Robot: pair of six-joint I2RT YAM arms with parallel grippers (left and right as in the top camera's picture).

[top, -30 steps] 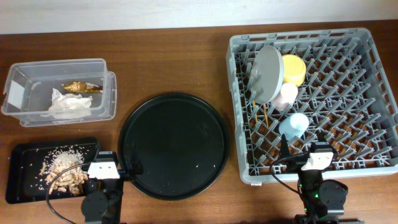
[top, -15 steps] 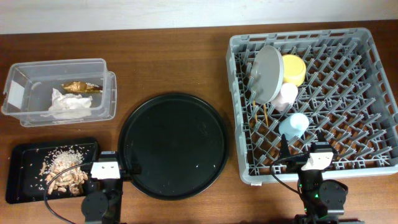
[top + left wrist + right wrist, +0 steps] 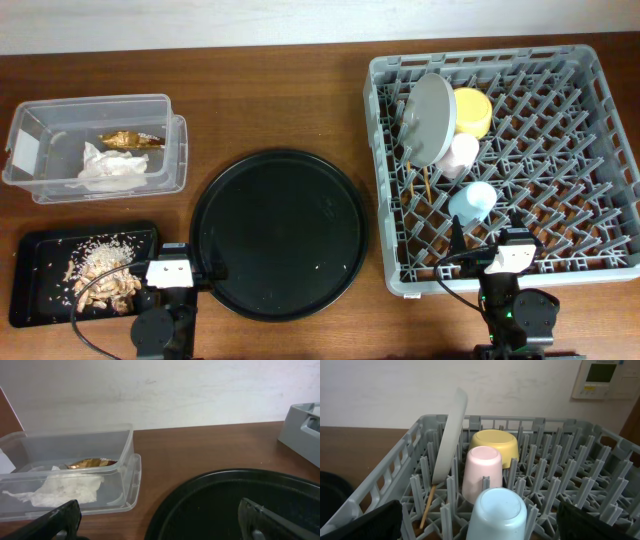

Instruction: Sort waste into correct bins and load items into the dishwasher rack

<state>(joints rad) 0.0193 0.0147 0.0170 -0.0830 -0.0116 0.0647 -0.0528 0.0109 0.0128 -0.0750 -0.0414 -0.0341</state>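
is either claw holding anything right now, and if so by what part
Nothing is held. The left claw and right claw both stand open and empty; the light blue cup sits in the rack, ungripped.

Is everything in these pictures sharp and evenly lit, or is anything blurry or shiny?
Overhead: sharp, evenly lit, faint sheen on the round tray. Left wrist: tub crisp, but the left claw is a dark blur at both bottom corners. Right wrist: pink cup sharp, right claw likewise blurred at the corners.

Free right half of the dishwasher rack (image 3: 500,57); plate (image 3: 432,117), yellow bowl (image 3: 473,110), pink cup (image 3: 461,154), blue cup (image 3: 471,201) at left.
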